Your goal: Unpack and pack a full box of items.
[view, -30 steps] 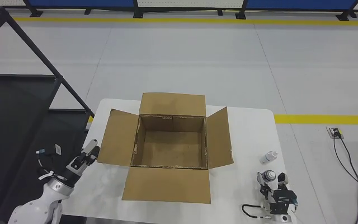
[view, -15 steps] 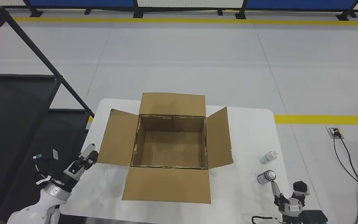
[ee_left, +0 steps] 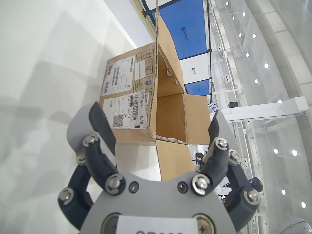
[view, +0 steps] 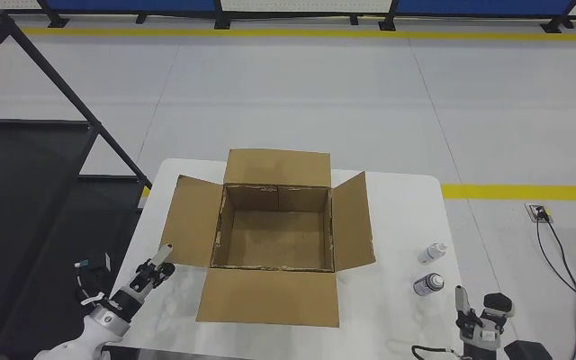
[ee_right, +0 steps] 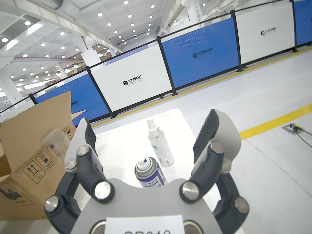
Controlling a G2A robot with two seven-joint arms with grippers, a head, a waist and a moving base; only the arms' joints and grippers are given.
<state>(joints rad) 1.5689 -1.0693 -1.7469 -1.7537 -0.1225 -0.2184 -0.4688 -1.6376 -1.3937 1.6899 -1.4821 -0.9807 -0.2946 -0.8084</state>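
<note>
Table (view: 396, 198): box (view: 274, 238) central, looks empty.
Three o'clock: spray can (view: 428, 284), bottle (view: 434, 253).
Grip: left gripper (ee_left: 156, 120), right gripper (ee_right: 148, 132) both spread.
Remaining: repacking.

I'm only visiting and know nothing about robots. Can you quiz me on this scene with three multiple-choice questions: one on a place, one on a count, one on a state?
1. Where is the spray can? A) on the table beside the cardboard box B) inside the box C) in a gripper
2. How many containers stand on the table? A) four B) two C) none
3. The right gripper is: A) shut on the can B) shut, empty C) open, empty

Answers:
1 A: it stands on the table outside the box.
2 B: the can and a clear spray bottle.
3 C: it is spread wide, gripping nothing.
</note>
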